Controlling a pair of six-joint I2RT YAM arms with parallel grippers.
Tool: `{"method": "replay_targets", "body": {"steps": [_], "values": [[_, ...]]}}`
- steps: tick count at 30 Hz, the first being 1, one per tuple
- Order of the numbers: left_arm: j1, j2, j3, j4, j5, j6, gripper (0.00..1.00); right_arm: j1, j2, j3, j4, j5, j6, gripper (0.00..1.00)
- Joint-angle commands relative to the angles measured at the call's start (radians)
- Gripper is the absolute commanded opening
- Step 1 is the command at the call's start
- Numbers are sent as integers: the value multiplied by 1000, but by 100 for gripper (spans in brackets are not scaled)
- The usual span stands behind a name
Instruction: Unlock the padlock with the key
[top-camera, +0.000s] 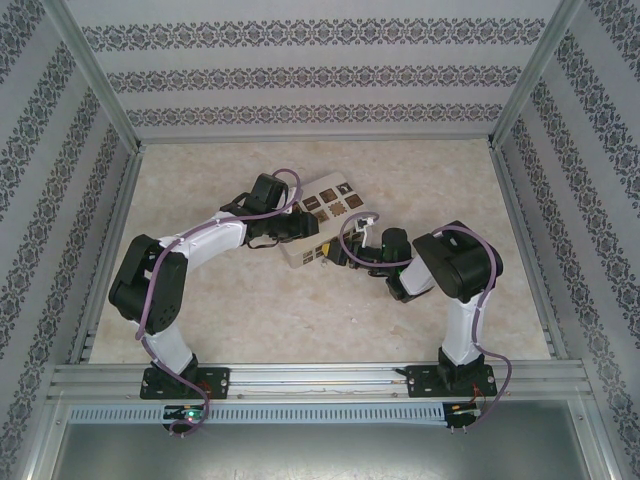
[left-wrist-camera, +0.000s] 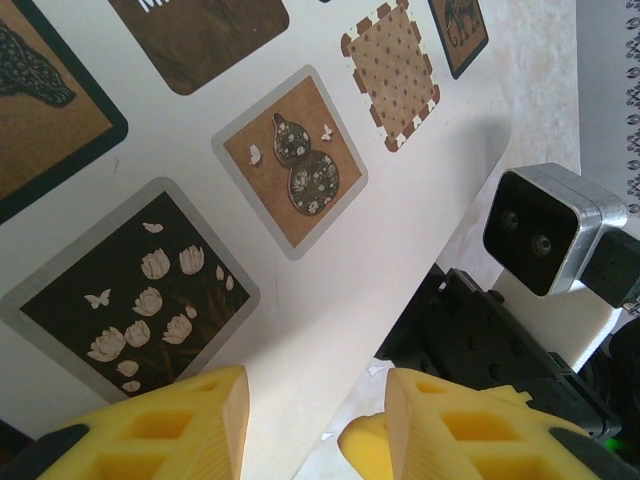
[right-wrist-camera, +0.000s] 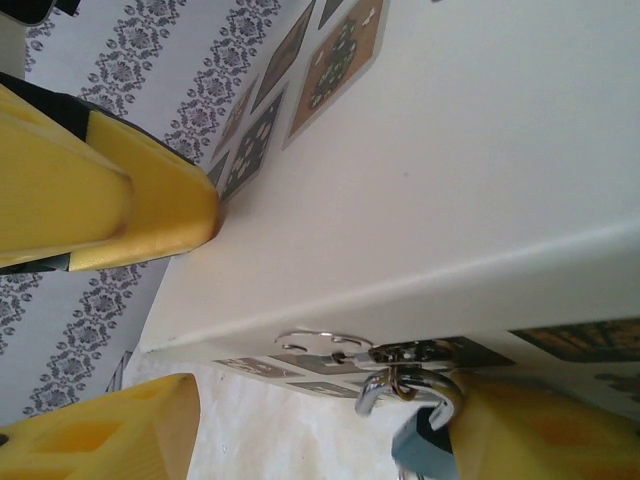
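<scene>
The padlock (right-wrist-camera: 428, 450), teal with a silver shackle (right-wrist-camera: 400, 392), hangs from a metal hasp (right-wrist-camera: 415, 353) on the cream box (right-wrist-camera: 430, 180). One shackle end looks free of the body. My right gripper (right-wrist-camera: 325, 440) is open. Its right finger (right-wrist-camera: 540, 430) touches the padlock and its left finger (right-wrist-camera: 110, 435) stands well apart. My left gripper (left-wrist-camera: 318, 425) is open astride the box's edge (left-wrist-camera: 360, 300), and one of its fingers (right-wrist-camera: 110, 195) rests against the box. From above, both grippers (top-camera: 303, 238) (top-camera: 345, 252) meet at the middle of the box's near side. The key is out of view.
The cream box with dark brown tiles (top-camera: 325, 222) lies mid-table, tilted. The right arm's wrist camera (left-wrist-camera: 550, 230) sits close beside my left fingers. Patterned walls (top-camera: 320, 75) and metal rails (top-camera: 300, 378) enclose the beige tabletop (top-camera: 300, 310).
</scene>
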Motion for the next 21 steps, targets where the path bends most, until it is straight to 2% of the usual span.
{"method": "replay_targets", "body": {"steps": [1,6,21], "values": [[-12,40,1,-63,25,16,40,12,9,14,87,-45,-18,63],[-12,44,1,-66,25,16,40,8,2,0,88,-46,-26,58],[-11,45,-3,-71,25,18,40,0,-10,-15,74,-39,-29,34]]}}
